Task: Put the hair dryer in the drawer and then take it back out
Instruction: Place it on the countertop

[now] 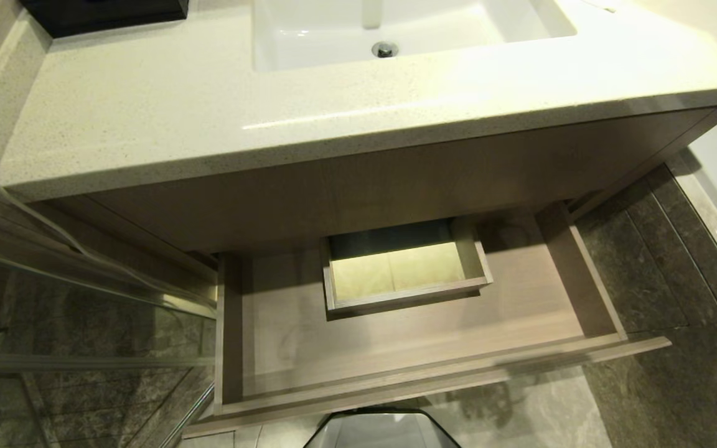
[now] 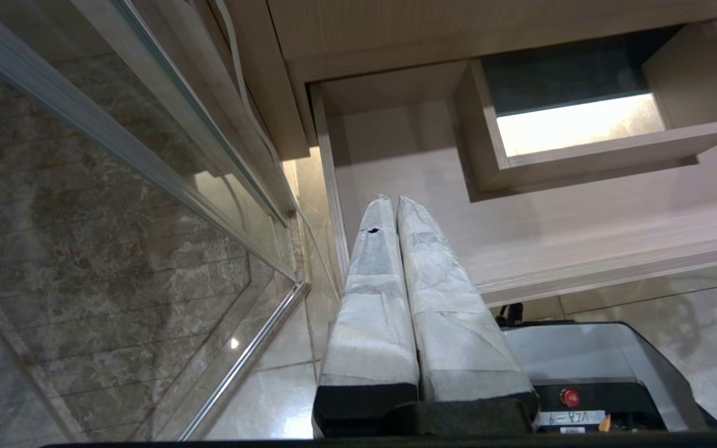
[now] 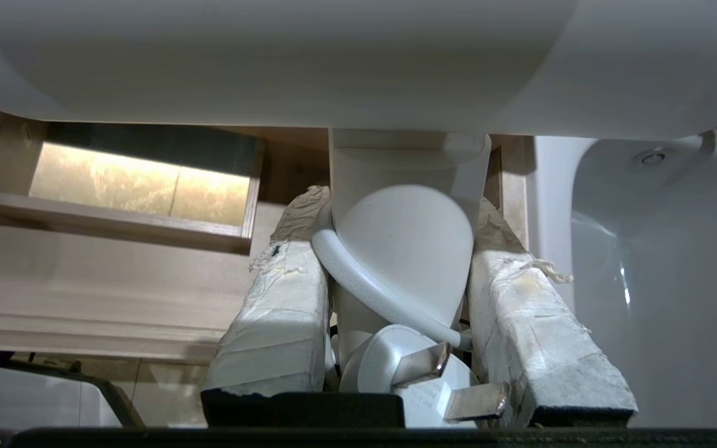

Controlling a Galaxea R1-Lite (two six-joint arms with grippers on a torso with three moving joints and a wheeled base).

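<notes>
Over the open drawer [image 3: 84,292], the right pincer [image 3: 396,242] clamps the hair dryer [image 3: 405,249] handle, barrel crosswise.

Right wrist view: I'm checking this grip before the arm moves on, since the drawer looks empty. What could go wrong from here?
1. The right gripper clamps the small white plastic hair dryer with its white cord and plug bunched between the fingers; the smooth shell could slip out.
2. The loose plug might snag on the wide light-brown wood-grain drawer or its boxed cutout while lowering.
3. The white bathtub sits close beside the gripper; a swing could hit it.
</notes>
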